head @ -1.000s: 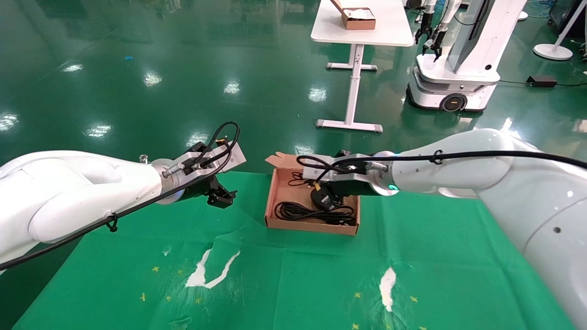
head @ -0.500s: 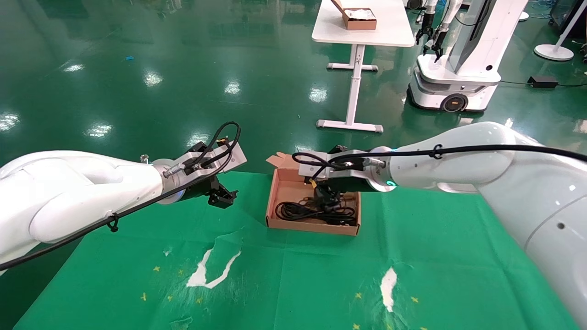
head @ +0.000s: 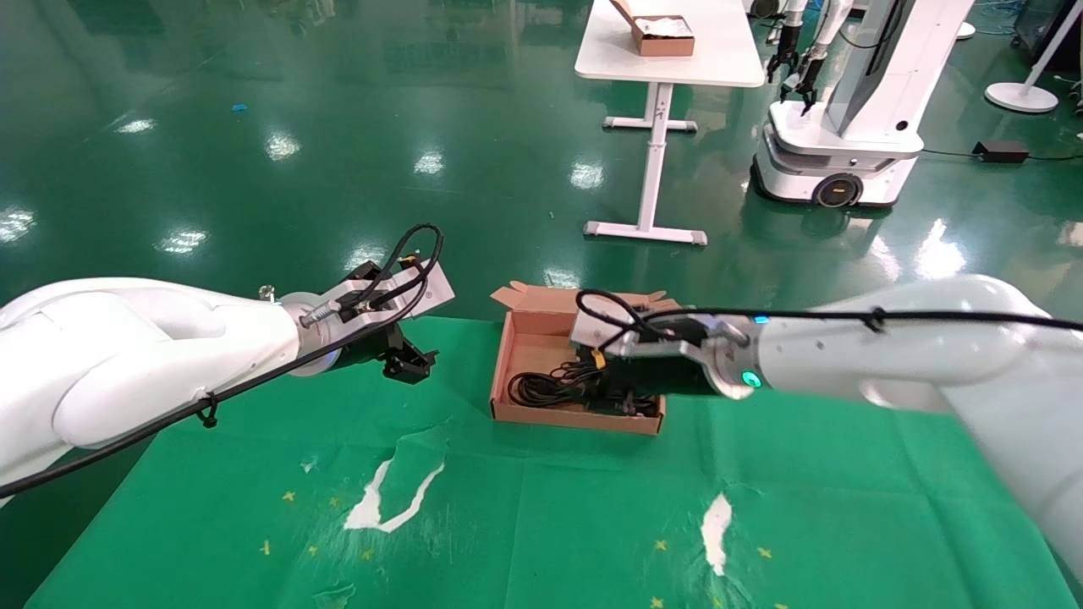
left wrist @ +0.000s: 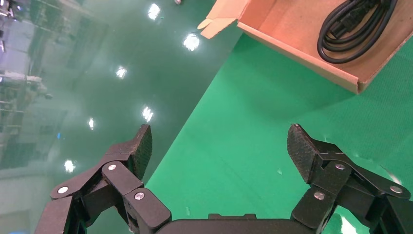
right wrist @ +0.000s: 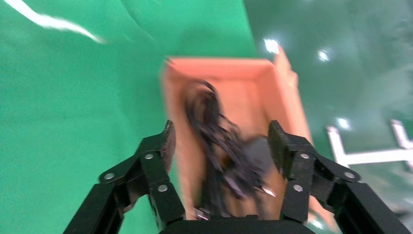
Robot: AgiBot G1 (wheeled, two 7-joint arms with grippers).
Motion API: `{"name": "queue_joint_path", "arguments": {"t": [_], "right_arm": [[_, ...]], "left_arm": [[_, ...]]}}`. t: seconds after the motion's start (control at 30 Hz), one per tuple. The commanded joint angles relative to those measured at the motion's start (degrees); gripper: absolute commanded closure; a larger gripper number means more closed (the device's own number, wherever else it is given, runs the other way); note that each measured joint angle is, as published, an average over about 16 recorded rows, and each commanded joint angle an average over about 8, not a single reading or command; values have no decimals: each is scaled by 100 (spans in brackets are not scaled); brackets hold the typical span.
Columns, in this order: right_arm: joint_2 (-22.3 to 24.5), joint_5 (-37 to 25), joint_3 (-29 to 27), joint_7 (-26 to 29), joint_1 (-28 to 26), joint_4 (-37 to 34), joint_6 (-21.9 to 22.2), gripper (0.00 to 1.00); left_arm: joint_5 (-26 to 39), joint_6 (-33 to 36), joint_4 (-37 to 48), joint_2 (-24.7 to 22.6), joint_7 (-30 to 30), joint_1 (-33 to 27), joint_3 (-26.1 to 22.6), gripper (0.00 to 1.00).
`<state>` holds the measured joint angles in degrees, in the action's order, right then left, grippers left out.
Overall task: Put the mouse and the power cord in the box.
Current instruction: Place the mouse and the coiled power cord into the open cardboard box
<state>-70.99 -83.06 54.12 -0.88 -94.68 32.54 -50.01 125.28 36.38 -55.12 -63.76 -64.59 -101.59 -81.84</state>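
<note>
- Right tool (right wrist: 219, 141) is seen with its fingers about half open and nothing between them, held over the near right part of the box (head: 508, 338).
- Left tool (left wrist: 219, 146) is held wide and empty, above the green cloth (head: 541, 516) off the box's left side, well apart from it.
- Green cloth is laid over the worktop, with white scuffed tears (head: 389, 499) and small yellow marks on the side nearer the robot; beyond it a glossy green floor (head: 211, 127) is seen.
- Power cord (head: 550, 387) is coiled inside the box, just below and ahead of the right tool; its loop (left wrist: 350, 27) shows in the left wrist view too.
- A dark tangle with a chunky plug (right wrist: 253, 151) lies in the box between the right tool's fingers; the mouse cannot be told apart in it.
- Farther off, a white table (head: 668, 59) bearing another brown box (head: 656, 34) and a white wheeled robot (head: 846, 110) are visible.
</note>
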Motion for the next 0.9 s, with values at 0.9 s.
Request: {"name": "queue_joint_path", "arguments": {"t": [0.9], "right_arm": [[2004,2295,-2123,648,1845,2286,-1988,0]], "left_arm": [[-1574,927,-347,543,1016,756,1242,0]]}}
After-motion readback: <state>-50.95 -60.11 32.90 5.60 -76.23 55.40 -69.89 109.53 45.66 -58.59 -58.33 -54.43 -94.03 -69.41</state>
